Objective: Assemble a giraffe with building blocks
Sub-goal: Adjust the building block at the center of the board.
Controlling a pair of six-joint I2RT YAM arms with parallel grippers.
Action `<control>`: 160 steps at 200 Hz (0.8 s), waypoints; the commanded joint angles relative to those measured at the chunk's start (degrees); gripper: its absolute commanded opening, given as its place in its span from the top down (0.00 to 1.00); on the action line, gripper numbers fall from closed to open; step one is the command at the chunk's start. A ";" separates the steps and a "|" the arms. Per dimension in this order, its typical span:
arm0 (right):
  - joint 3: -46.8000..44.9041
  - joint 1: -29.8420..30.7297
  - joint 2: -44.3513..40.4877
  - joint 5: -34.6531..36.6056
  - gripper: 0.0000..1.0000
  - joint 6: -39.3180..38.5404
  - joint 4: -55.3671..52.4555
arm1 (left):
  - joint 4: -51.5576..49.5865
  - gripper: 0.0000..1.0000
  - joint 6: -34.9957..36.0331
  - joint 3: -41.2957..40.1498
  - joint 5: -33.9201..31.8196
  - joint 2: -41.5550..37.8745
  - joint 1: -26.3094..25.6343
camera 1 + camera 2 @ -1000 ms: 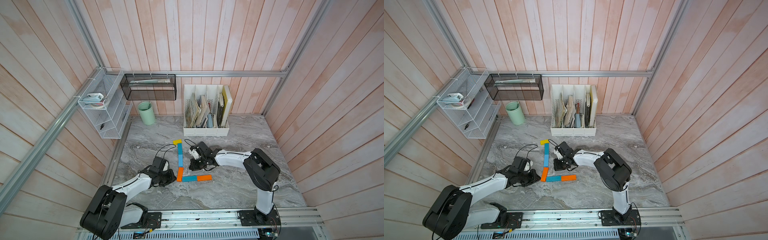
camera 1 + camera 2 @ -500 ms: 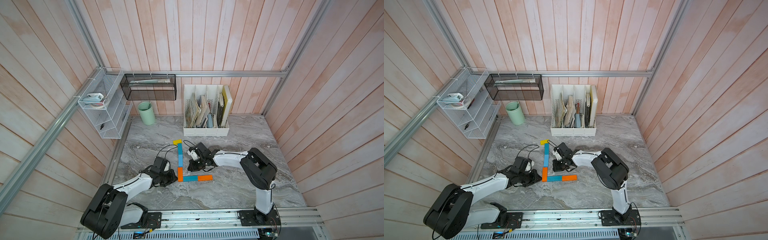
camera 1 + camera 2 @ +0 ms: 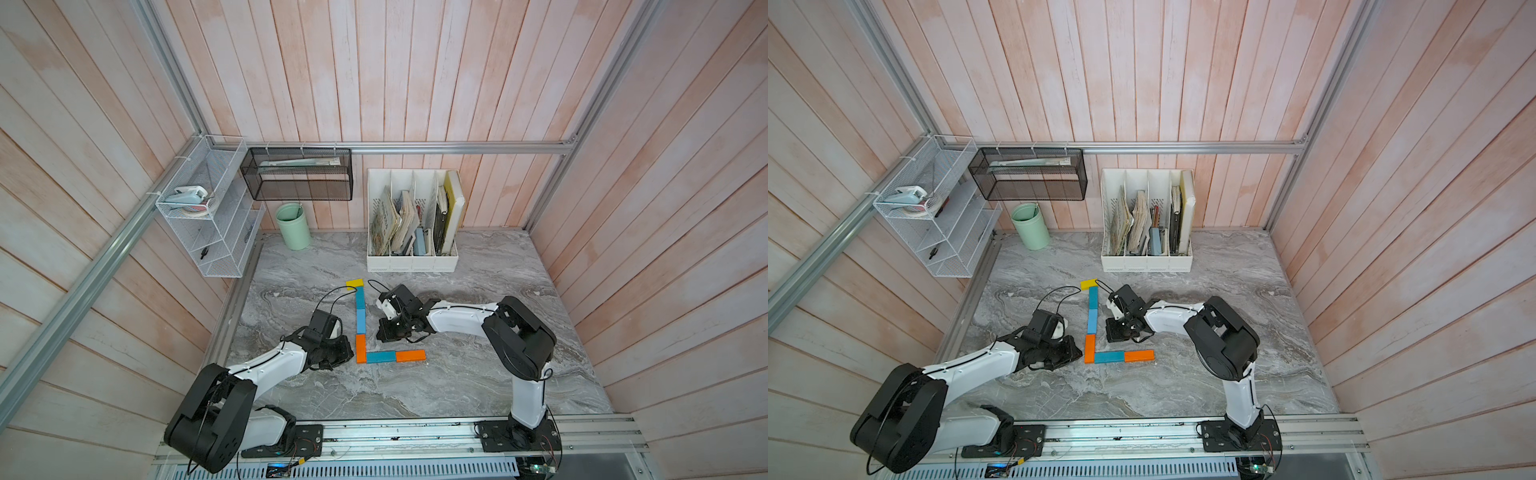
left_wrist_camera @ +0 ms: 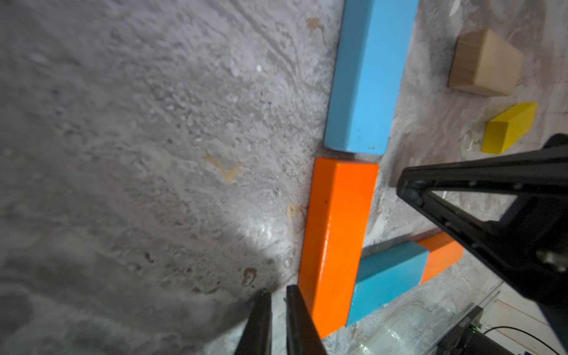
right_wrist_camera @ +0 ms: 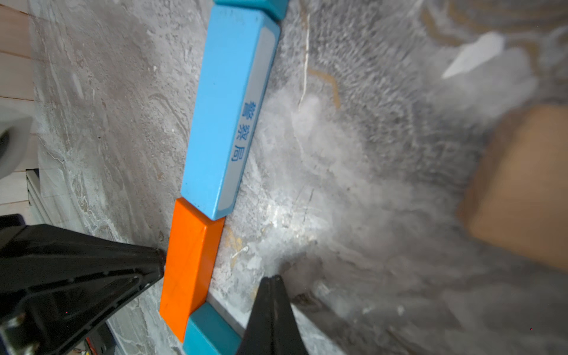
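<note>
The giraffe lies flat as an L in both top views: yellow head (image 3: 354,283), blue neck (image 3: 360,309), orange block (image 3: 360,348), then a teal (image 3: 380,356) and an orange bar (image 3: 410,355). My left gripper (image 3: 348,353) (image 4: 278,295) is nearly shut with only a thin empty slit, one finger (image 4: 299,310) against the orange neck block (image 4: 336,227). My right gripper (image 3: 383,334) (image 5: 272,281) is shut and empty, across the neck by the orange block (image 5: 190,261). Loose building blocks, a tan one (image 4: 485,63) and a yellow one (image 4: 510,127), lie beyond the neck; the right arm hides them from above.
A white file holder with books (image 3: 411,264) stands at the back of the marble table, a green cup (image 3: 293,226) to its left. Wire shelves (image 3: 208,216) and a black mesh basket (image 3: 297,174) hang on the walls. The metal rail (image 3: 395,432) runs along the front.
My left gripper has crept right, up against the orange neck block. My right gripper has shifted slightly toward the front beside the neck. The orange neck block has been straightened, and the bars beside it have shifted slightly right.
</note>
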 commanded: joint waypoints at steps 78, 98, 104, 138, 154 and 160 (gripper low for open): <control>-2.18 -1.12 -7.88 8.07 1.00 -1.60 -2.32 | 1.16 0.84 2.17 2.68 -3.09 8.27 0.98; -2.69 -1.36 -8.31 8.04 1.00 -1.60 -2.35 | 1.31 0.84 2.26 3.05 -3.04 8.78 0.98; -2.84 -1.38 -8.33 8.04 1.00 -1.60 -2.42 | 1.21 0.84 2.34 3.13 -3.04 8.74 0.98; -3.06 -1.58 -8.61 8.30 1.00 -1.64 -2.47 | -0.06 0.84 2.70 3.20 -3.63 8.19 1.07; -3.13 -1.60 -8.44 7.98 1.00 -1.68 -2.50 | -0.83 0.84 2.70 2.61 -3.72 7.13 1.07; -3.15 -1.61 -8.24 7.52 1.00 -1.66 -2.50 | -0.99 0.84 2.70 2.37 -3.70 6.62 1.07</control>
